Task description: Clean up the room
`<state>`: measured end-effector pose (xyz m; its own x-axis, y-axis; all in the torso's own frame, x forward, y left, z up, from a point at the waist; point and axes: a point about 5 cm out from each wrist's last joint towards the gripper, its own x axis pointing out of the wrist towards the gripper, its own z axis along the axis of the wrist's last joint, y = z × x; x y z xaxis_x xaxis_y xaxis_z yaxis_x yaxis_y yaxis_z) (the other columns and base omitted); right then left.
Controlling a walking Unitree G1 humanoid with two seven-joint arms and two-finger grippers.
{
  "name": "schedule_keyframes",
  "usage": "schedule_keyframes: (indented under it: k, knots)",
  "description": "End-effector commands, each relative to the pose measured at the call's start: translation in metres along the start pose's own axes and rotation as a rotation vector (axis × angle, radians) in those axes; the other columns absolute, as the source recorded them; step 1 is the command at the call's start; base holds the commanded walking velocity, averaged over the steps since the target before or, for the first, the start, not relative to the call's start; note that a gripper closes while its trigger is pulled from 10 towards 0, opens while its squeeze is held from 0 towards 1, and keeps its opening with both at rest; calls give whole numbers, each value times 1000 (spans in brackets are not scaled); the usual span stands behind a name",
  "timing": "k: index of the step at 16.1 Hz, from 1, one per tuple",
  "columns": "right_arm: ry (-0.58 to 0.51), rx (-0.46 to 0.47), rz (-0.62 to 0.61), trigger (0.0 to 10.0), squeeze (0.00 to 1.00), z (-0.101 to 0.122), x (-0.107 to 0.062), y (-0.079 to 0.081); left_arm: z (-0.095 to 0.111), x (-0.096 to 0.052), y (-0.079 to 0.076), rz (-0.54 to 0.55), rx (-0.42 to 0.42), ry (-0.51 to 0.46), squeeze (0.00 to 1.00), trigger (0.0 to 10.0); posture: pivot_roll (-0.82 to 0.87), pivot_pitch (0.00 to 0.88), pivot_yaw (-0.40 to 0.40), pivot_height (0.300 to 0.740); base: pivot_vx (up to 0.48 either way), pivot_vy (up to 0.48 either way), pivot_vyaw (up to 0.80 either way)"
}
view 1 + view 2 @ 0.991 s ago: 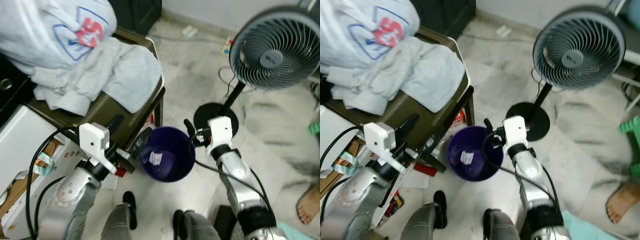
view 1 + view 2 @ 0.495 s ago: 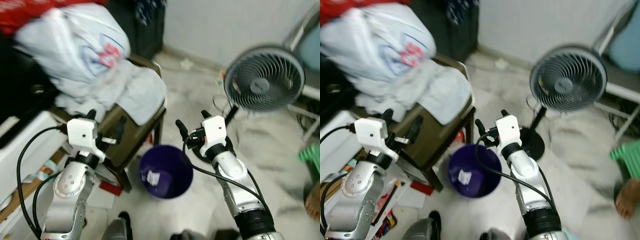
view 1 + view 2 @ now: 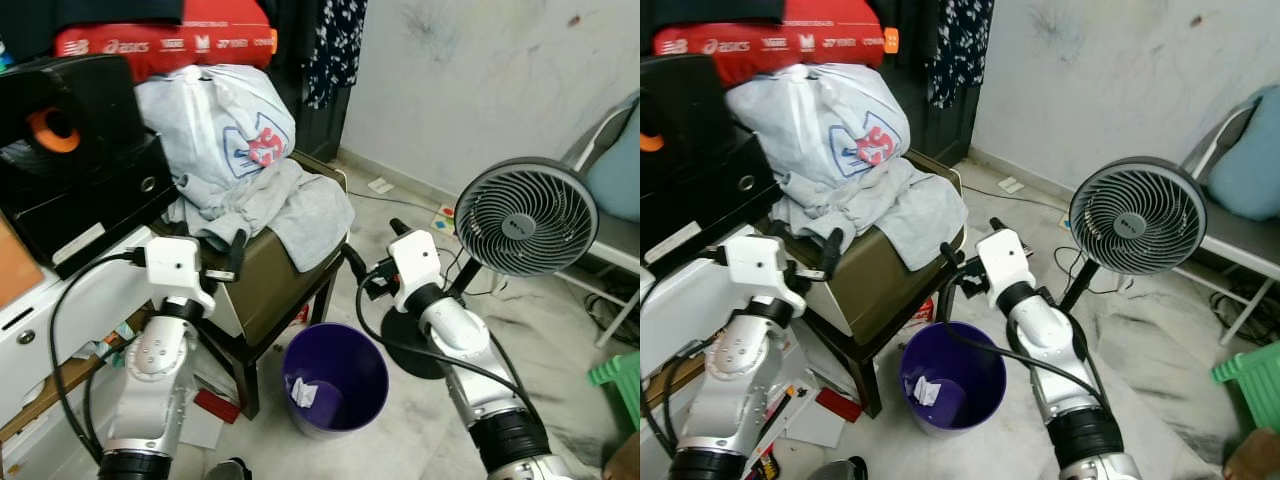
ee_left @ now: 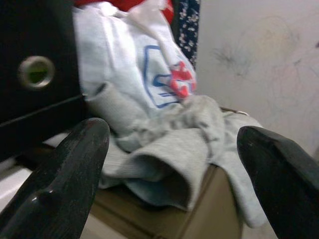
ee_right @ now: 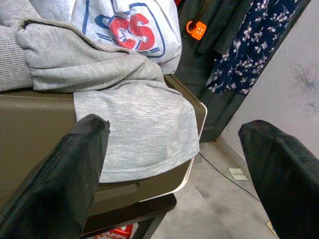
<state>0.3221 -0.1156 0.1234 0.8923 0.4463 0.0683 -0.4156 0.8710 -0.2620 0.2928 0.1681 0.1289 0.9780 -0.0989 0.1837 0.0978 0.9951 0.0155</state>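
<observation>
Before the grey garment (image 3: 290,205) draped over the olive box (image 3: 275,290), both left hand (image 4: 169,149) and right hand (image 5: 174,144) gape empty.

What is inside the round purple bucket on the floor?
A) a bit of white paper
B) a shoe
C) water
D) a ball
A: a small crumpled white paper scrap lies at the bottom of the round purple bucket, which stands on the floor beside the brown stool.

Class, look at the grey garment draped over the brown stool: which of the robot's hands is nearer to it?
The left hand: it is right at the grey garment's near edge on the brown stool. The right hand is off the stool's corner, above the purple bin.
</observation>
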Motion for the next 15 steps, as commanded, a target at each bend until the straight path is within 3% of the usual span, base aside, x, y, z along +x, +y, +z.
schedule_keyframes:
  k: [1,3,4,7,10,14,15]
  knots:
    - [22,21,18,10000,1000,0,1,-3,-5,-3,-3,-11,-27,17,0,10000,29,29,-48,740,0,0,0]
    - [22,-13,117,10000,1000,1,2,6,-8,-5,-5,-14,-38,24,0,10000,31,34,-24,740,0,0,0]
    - [1,-91,196,10000,0,6,1,14,-6,-3,-6,-29,-43,18,0,10000,27,47,-2,740,0,0,0]
    - [63,-112,250,10000,0,1,-2,16,0,-1,-13,-81,-50,4,0,10000,35,68,8,740,0,0,0]
    - [94,-32,225,10000,0,-8,-6,21,-2,-10,-15,-84,-60,12,0,10000,46,86,-1,740,0,0,0]
    - [91,169,-39,10000,0,0,9,19,-2,-18,-15,-82,-66,15,0,10000,55,106,-7,740,0,0,0]
    - [92,162,-85,10000,0,1,11,16,-2,-19,-15,-85,-64,17,0,10000,52,109,-6,740,0,0,0]
